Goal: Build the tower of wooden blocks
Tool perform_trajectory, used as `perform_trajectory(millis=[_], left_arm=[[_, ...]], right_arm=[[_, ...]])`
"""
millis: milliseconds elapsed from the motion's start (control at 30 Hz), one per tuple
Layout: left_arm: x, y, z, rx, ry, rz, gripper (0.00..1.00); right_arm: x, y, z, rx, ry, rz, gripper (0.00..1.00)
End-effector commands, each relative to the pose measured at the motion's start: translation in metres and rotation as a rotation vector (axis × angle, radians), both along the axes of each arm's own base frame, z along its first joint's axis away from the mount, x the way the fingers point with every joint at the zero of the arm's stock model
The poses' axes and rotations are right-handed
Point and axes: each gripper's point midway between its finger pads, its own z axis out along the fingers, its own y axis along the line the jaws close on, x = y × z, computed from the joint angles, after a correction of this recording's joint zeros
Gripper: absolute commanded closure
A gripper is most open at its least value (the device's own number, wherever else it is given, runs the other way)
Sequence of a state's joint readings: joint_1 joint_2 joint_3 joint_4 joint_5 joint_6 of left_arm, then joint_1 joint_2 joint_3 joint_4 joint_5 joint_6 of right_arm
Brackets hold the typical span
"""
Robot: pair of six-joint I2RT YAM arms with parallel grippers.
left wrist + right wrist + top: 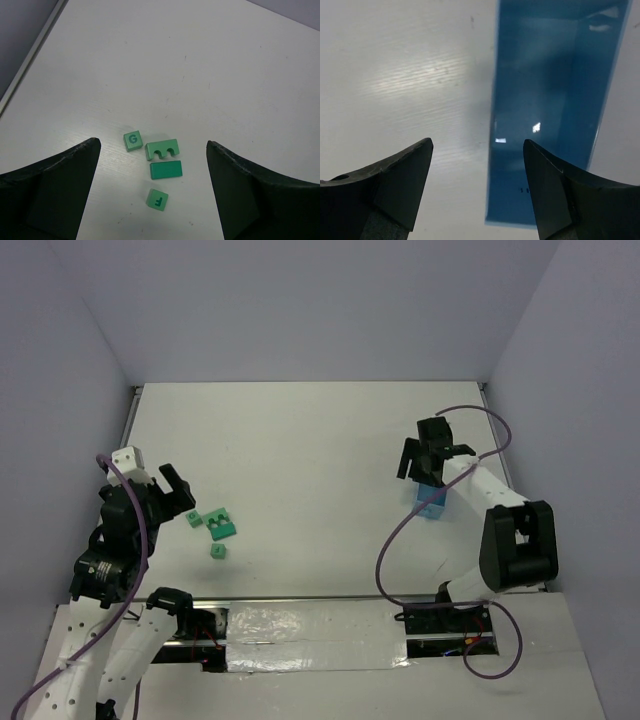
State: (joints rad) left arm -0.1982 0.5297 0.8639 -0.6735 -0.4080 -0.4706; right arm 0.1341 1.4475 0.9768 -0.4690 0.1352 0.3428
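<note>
Four small green blocks lie loose on the white table left of centre, none stacked. In the left wrist view they are a cube marked G [132,141], an arched brick [161,149], a plain brick [166,170] and a cube marked F [157,199]. From the top they show as a cluster [219,525]. My left gripper [152,144] is open and empty above them, hovering just left of the cluster in the top view [162,488]. The red wedge is out of view. My right gripper [428,455] is open and empty over the left edge of the blue tray [555,100].
The light blue tray [432,502] stands at the right, under the right arm, and its visible inside holds nothing. Grey walls close in the table's back and sides. A foil-covered strip [300,625] runs along the near edge between the arm bases.
</note>
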Motion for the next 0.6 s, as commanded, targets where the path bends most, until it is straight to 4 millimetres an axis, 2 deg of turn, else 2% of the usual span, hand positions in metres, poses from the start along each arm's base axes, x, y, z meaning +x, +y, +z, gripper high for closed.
perform_trajectory(millis=[0,67,133,167,200,300,333,367,467,567], left_arm=[[0.003,0.001,0.012,0.006,-0.047,0.001,0.01],[0.004,0.000,0.012,0.008,-0.046,-0.004,0.01],[0.005,-0.001,0.011,0.007,-0.041,-0.007,0.00],[0.005,-0.001,0.012,0.008,-0.041,-0.009,0.00],[0.006,-0.002,0.011,0.007,-0.037,-0.012,0.01],[0.006,-0.003,0.011,0.006,-0.041,-0.018,0.00],[0.006,-0.003,0.012,0.003,-0.045,-0.022,0.01],[0.006,-0.004,0.012,0.003,-0.048,-0.027,0.01],[0.007,-0.007,0.011,0.004,-0.039,-0.042,0.01],[0.009,-0.008,0.008,0.007,-0.025,-0.041,0.00]], right_arm=[[0.003,-0.021,-0.003,-0.118,0.027,-0.075,0.20],[0.004,-0.023,-0.006,-0.130,0.028,-0.083,0.25],[0.003,-0.021,-0.010,-0.126,0.038,-0.068,0.39],[0.003,-0.020,-0.015,-0.129,0.049,-0.047,0.47],[0.002,-0.019,-0.018,-0.132,0.064,-0.035,0.64],[-0.007,-0.030,-0.031,-0.182,0.118,-0.039,0.82],[-0.009,-0.042,-0.033,-0.189,0.127,-0.071,0.95],[-0.012,-0.049,-0.030,-0.194,0.120,-0.098,1.00],[-0.018,-0.067,-0.022,-0.180,0.099,-0.132,1.00],[-0.021,-0.076,-0.018,-0.185,0.080,-0.044,1.00]])
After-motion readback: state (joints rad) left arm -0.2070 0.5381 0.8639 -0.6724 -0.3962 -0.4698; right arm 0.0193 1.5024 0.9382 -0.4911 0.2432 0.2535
